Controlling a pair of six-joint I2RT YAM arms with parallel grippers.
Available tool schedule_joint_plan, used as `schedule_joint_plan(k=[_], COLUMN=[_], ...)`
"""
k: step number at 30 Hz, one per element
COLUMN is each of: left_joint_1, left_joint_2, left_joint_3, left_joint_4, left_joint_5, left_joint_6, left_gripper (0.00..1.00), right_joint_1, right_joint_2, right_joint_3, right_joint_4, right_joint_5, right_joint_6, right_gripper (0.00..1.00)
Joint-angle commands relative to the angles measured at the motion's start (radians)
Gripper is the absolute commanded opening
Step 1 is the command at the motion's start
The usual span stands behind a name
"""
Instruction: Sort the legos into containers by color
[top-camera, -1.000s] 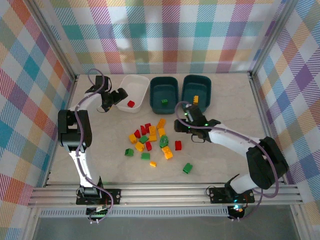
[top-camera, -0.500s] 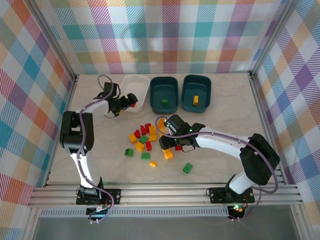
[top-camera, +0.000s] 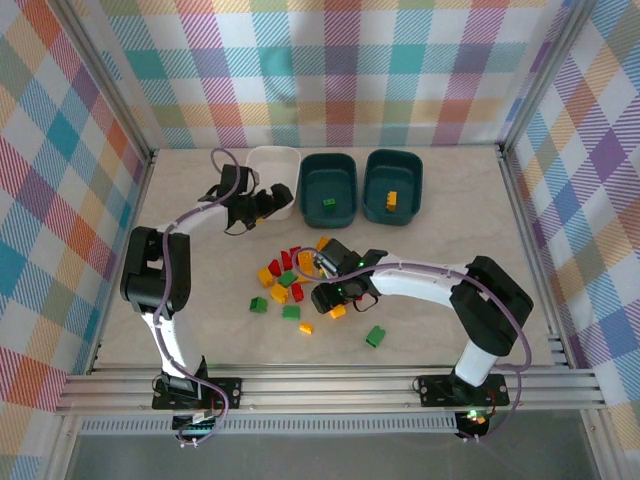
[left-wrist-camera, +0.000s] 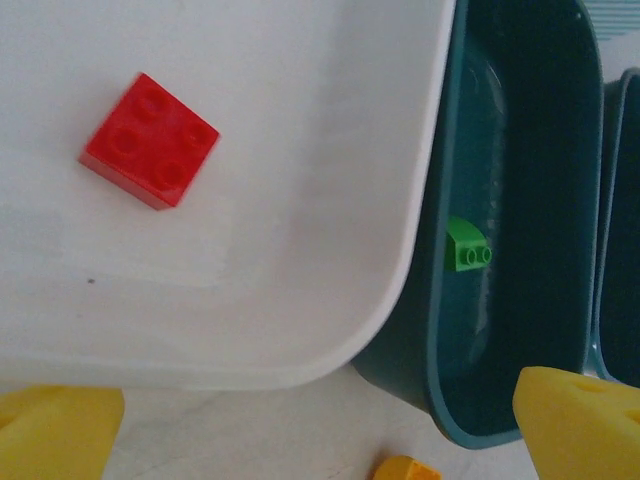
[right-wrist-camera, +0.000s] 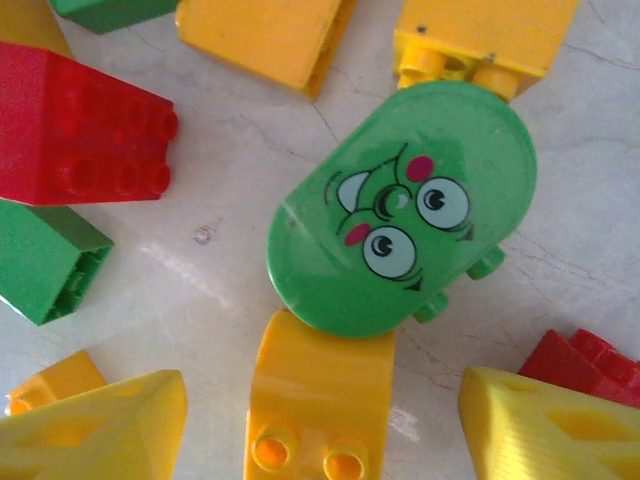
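The left claw (top-camera: 270, 205) hangs at the near edge of the white tub (top-camera: 273, 153), the middle teal tub (top-camera: 345, 165) holds a green brick (top-camera: 328, 204), the right teal tub (top-camera: 410, 165) a yellow brick (top-camera: 391, 200), and the right claw (top-camera: 322, 293) sits low among the legos (top-camera: 291, 312) scattered on the tabletop (top-camera: 200, 300).

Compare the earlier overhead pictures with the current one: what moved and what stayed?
The right tool swung left from near the right teal tub to the loose pile, now open above a green face piece. The left tool, open, slid right from beside the white tub to over its near corner. Nothing was visibly gripped or released. The white tub shifted slightly; the teal tubs and their bricks stayed put.
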Motion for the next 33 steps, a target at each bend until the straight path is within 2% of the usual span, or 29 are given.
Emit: schedule_joint_plan(k=[1,8,13,18,22,26,29,33], left_joint_1=[-0.019,-0.028,-0.028,-0.028,-0.028,-0.029,-0.030,-0.077], left_joint_2=[-0.020,-0.127,-0.306,-0.463,-0.566,-0.655,-0.689,-0.669], left_joint_3=[0.005,-0.044,-0.113,-0.220,-0.299,-0.372,-0.436,-0.505], left_joint_4=[0.026,0.029,-0.049,-0.081,-0.115,-0.138,-0.136,-0.136], left_joint_5=[0.023,0.020,-0.110,-0.167,-0.204,-0.235,-0.220,-0.179], left_joint_6=[-0.007,-0.030,-0.050,-0.056,-0.057,-0.078,-0.108,-0.126], left_gripper=[1.00,1.00,1.00,1.00,1.00,1.00,1.00,1.00], right_joint_1=[0.013,0.029,0.050,0.056,0.056,0.048,-0.014,-0.231], right_joint_2=[0.028,0.034,0.034,0.012,-0.047,-0.141,-0.193,-0.163], right_joint_3=[0.018,0.016,0.019,0.015,0.023,0.062,0.113,0.190], right_joint_4=[-0.050,-0.069,-0.089,-0.087,-0.086,-0.110,-0.113,-0.056], right_joint_5=[0.005,0.021,0.037,0.070,0.091,0.166,0.229,0.242], right_joint_6=[-0.005,0.007,0.007,0.019,0.030,0.012,-0.043,-0.069], right_gripper=[0.70,0.58,0.50,0.38,0.32,0.30,0.30,0.31])
